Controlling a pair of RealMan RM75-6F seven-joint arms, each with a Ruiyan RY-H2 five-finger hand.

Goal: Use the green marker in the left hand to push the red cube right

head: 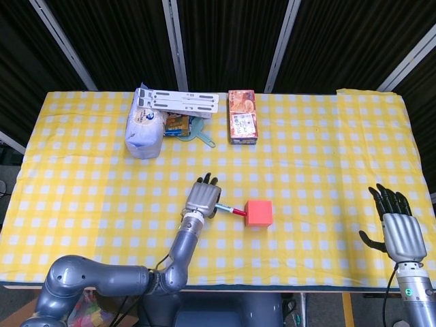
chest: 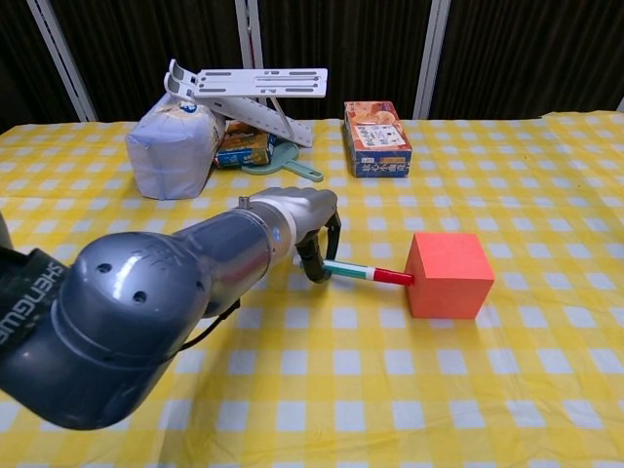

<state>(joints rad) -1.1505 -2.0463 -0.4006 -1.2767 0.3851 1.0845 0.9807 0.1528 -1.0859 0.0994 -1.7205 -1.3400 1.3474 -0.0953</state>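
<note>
Green marker (chest: 359, 273): red-capped plastic pen, clasped in left hand (head: 202, 197), tip touching cube.
Red cube (chest: 448, 275): just right of that hand, on yellow checked table (head: 320, 157).
Right hand (head: 398, 231): unladen, fingers spread.
Progress: contact made; further rightward travel may remain.
</note>
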